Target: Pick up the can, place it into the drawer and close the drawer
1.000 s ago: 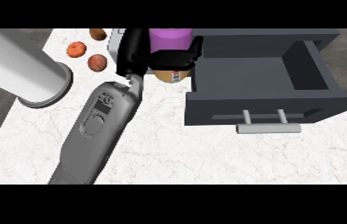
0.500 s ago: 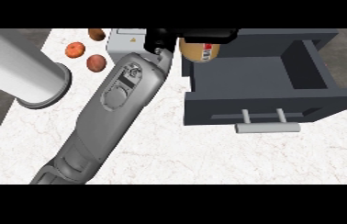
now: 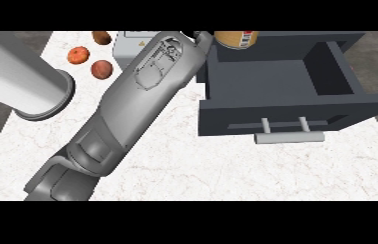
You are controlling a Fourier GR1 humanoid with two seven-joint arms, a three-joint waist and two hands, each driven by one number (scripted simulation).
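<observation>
The can [image 3: 236, 39] is seen at the top edge, over the back left corner of the open drawer [image 3: 279, 78]. Left hand is mostly cut off by the frame, so whether it's closed around the can can't be told tbh. Right hand isn't seen. Imo the can should be lowered well inside the walls b4 release, then the handle [image 3: 288, 137] gets pushed.

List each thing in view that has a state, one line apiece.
drawer: open, nothing seen inside
can: raised at the drawer's far left edge, top out of frame
drawer handle: facing the robot, untouched
hand holding the can: hidden above the view's top edge
</observation>
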